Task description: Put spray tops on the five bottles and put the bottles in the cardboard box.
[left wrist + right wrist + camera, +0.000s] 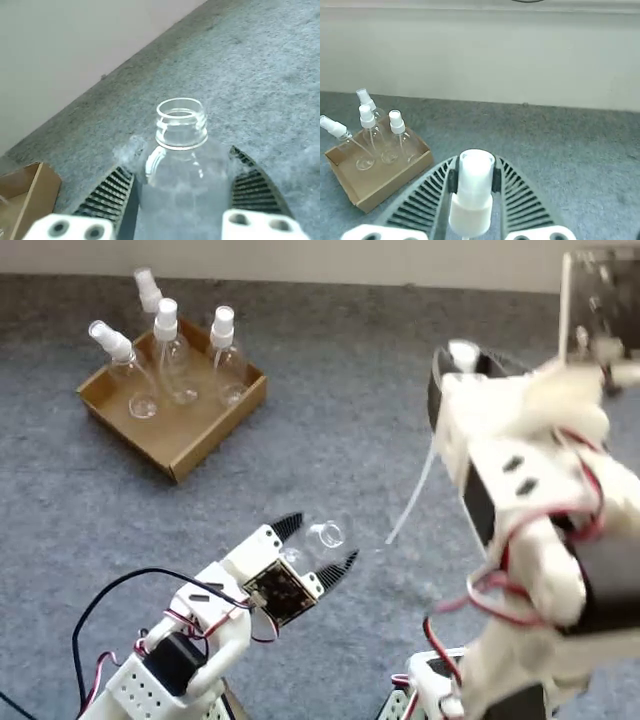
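At the far left, the box is sitting on the grey mat. Four bottles are standing in it with their tops already on. So I think four are done and one is left.

Near the middle, the left gripper is holding the last bottle. Its fingers are squeezing the bottle's body from both sides. The open neck is poking out past them. I think it is holding the bottle this way so the hole is free for a top.

On the right, the right gripper is hanging high above the mat. Its fingers are pinching the last top by its white head. The top's thin tube is dangling down, and its end is near the bottle. The tube has to go in the hole first, so I think holding the top high is leaving room for it.
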